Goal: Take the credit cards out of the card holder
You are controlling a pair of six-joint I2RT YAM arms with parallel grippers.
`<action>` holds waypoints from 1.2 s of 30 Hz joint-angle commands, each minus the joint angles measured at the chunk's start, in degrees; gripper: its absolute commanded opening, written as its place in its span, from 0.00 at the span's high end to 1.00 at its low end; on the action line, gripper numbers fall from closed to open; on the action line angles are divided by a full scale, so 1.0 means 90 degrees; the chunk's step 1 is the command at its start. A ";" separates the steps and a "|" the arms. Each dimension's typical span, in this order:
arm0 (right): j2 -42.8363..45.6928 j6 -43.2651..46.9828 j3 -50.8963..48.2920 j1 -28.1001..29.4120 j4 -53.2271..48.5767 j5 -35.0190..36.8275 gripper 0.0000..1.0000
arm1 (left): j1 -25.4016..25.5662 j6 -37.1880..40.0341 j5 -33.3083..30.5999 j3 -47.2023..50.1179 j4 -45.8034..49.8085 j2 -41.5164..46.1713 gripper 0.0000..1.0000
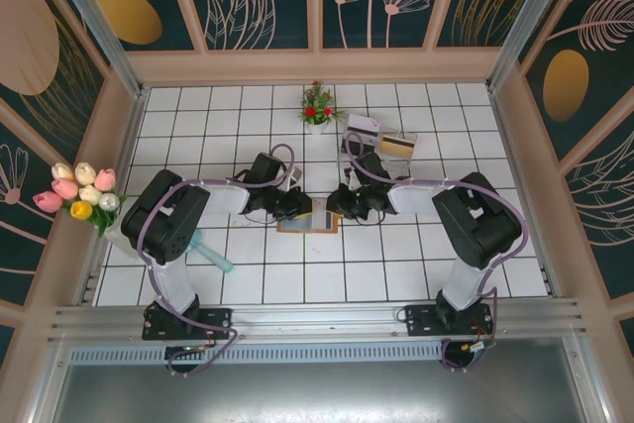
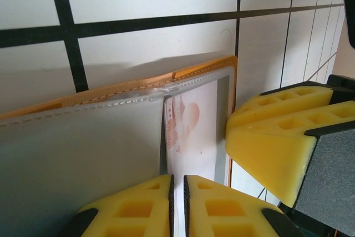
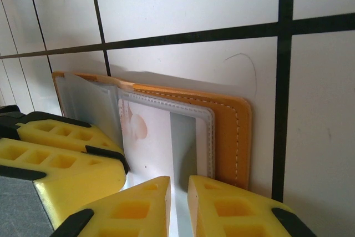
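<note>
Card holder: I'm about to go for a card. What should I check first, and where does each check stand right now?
1. Card holder open, orange cover flat on the tiled table: ok.
2. Left gripper closing on the holder's raised clear flap: ok.
3. Right gripper fingers nearly together at the holder; whether it pins it down: cannot tell.
4. Grippers apart from each other, with a narrow gap in the left wrist view: ok.
5. Printed card has an edge free to pinch: cannot tell; it sits behind a clear pocket.
</note>
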State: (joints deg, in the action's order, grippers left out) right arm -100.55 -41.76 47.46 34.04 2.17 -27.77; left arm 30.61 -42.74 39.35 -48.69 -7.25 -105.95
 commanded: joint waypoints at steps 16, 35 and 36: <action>0.0092 0.0597 0.0351 0.0026 -0.1209 0.0628 0.80 | 0.0024 0.0292 -0.0586 0.0031 0.0375 -0.0264 1.00; -0.0452 0.0567 0.0272 0.0124 -0.1199 0.0690 0.82 | -0.0093 0.0125 -0.0835 0.0341 0.0409 0.0504 1.00; -0.0474 0.0577 0.0286 0.0133 -0.1222 0.0695 0.82 | -0.0096 0.0007 -0.0618 0.0391 0.0154 0.0478 1.00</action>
State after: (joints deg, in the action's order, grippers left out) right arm -101.21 -37.80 50.87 34.33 -5.41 -24.10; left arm 30.26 -40.99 32.32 -46.98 -3.57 -102.06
